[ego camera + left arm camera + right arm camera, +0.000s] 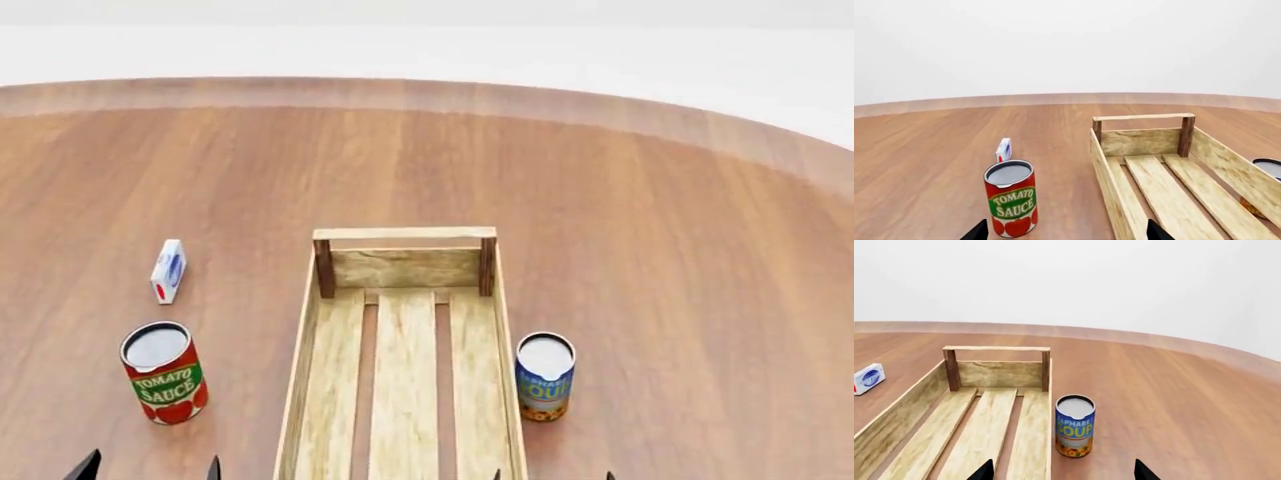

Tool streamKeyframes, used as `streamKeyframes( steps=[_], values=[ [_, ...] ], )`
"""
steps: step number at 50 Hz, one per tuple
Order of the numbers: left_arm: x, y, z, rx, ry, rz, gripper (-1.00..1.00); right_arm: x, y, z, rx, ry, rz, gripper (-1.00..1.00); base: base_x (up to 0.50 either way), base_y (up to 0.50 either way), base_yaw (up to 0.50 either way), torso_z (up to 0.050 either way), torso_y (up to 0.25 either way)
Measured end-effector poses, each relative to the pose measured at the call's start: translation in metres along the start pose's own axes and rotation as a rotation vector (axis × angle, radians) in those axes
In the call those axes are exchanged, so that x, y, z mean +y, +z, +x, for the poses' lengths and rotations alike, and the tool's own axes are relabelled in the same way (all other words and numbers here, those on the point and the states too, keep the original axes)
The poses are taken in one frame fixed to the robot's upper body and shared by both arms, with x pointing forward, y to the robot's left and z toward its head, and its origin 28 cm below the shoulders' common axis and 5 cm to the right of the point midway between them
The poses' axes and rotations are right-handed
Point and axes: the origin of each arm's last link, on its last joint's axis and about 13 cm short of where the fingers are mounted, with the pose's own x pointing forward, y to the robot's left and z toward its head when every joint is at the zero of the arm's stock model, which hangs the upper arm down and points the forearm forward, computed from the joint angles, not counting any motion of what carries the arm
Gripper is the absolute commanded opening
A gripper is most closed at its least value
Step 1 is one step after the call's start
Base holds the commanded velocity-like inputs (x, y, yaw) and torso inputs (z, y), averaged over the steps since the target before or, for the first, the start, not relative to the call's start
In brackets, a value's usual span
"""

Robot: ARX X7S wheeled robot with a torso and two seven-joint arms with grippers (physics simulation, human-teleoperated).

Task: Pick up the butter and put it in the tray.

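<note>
Head view shows the long pale wooden slatted tray (pixel 404 370) lying on the round brown wooden table (pixel 667 220), nothing inside it. A red tomato sauce can (pixel 164 372) stands off its left side, a blue soup can (pixel 545 376) just beside its right. A small white-blue-red carton (pixel 167 270) lies beyond the sauce can. No butter shows in any view. Both pairs of fingers (pixel 977 231) (pixel 984 471) are spread apart, holding nothing.
</note>
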Motion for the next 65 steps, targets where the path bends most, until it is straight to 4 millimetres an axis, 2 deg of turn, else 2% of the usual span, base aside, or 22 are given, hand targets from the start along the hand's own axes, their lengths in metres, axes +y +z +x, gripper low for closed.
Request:
streamKeyframes(
  steps=[6,12,17,30,39,57,65],
  values=[
    [0.001,0.0,0.001,0.002,0.004,-0.003,1.0,0.0,0.002,0.004,0.053,-0.009,0.009,1.0,0.0,0.0,0.0,0.0,0.0],
    [0.001,0.001,0.002,0.004,0.01,-0.007,1.0,-0.004,0.018,0.012,0.069,-0.024,-0.008,1.0,0.0,0.0,0.0,0.0,0.0],
    [0.002,0.001,0.004,0.006,0.015,-0.011,1.0,-0.009,0.042,0.022,0.08,-0.028,-0.012,1.0,0.0,0.0,0.0,0.0,0.0],
    [0.002,0.0,0.007,0.007,0.023,-0.024,1.0,-0.023,0.121,0.047,0.147,0.05,-0.062,1.0,0.0,0.0,0.0,0.0,0.0],
    [0.002,-0.001,0.007,0.006,0.025,-0.029,1.0,-0.03,0.157,0.059,0.204,0.087,-0.12,1.0,0.0,0.0,0.0,0.0,0.0],
    [0.003,-0.001,0.008,0.006,0.027,-0.032,1.0,-0.041,0.187,0.079,0.295,0.137,-0.284,1.0,0.0,0.0,0.0,0.0,0.0],
    [0.003,-0.001,0.009,0.007,0.028,-0.031,1.0,-0.04,0.193,0.081,0.357,0.249,-0.459,1.0,0.0,0.0,0.0,0.0,0.0]
  ],
)
